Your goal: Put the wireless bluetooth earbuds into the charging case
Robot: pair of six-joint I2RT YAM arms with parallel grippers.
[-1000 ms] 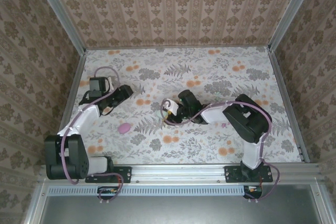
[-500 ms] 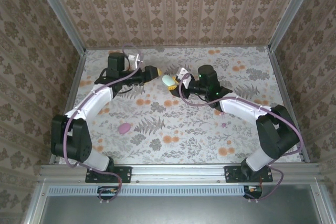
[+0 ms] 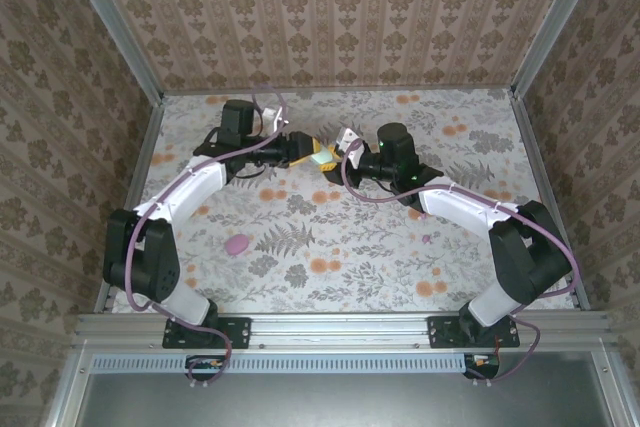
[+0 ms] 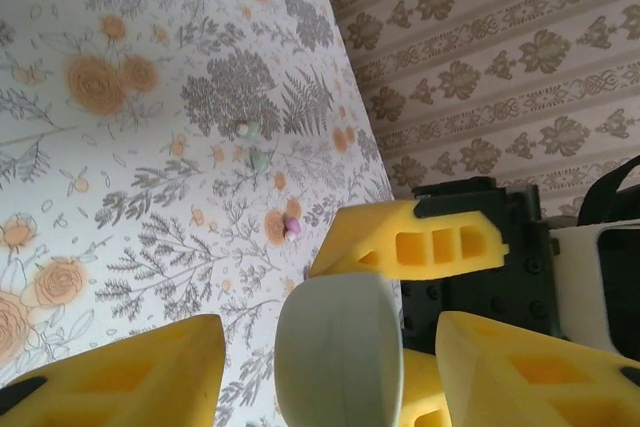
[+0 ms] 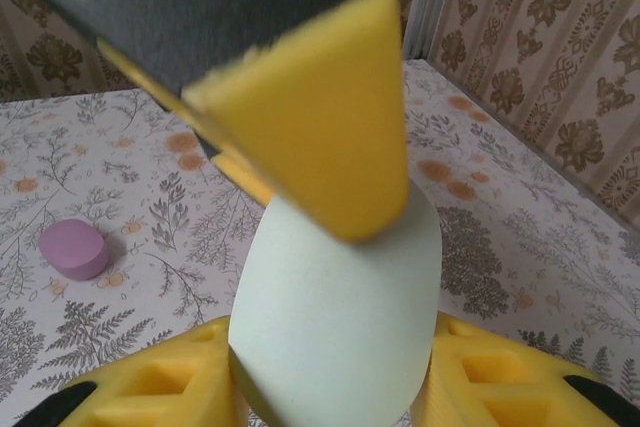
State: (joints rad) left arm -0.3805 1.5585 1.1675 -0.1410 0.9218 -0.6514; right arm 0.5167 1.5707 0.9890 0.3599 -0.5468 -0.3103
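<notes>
R gripper (image 5: 330, 392) first: its two yellow foam pads (image 5: 160, 387) are pinched on the lower flanks of the pale mint charging case (image 5: 335, 307), which stands up between them clear of the table (image 3: 400, 277). So the case is in the air, held, toward 12 o'clock of the table and a touch left of centre.

L gripper (image 4: 330, 387) comes in from the opposite side with its jaws apart, straddling the case's free end. Its own camera shows a gap either side of the shell. From the R wrist cam one L pad (image 5: 310, 117) seems to lie against the top of the case, though overlap may be fooling me. No closed grip there.

My read: the case is a hard, smooth, rounded shell. It's light, and slippery enough to squirt out of foam if squeezed near the curved ends. Best held low on the broad flanks, as R has it, with L taking the lid end to hinge it open. It looks shut, I think.

A pink oval piece (image 5: 73, 247) lies on the table at approx 8 o'clock. Tiny bits (image 4: 258, 159) lie further off; they could be the buds, but are too small to tell.
</notes>
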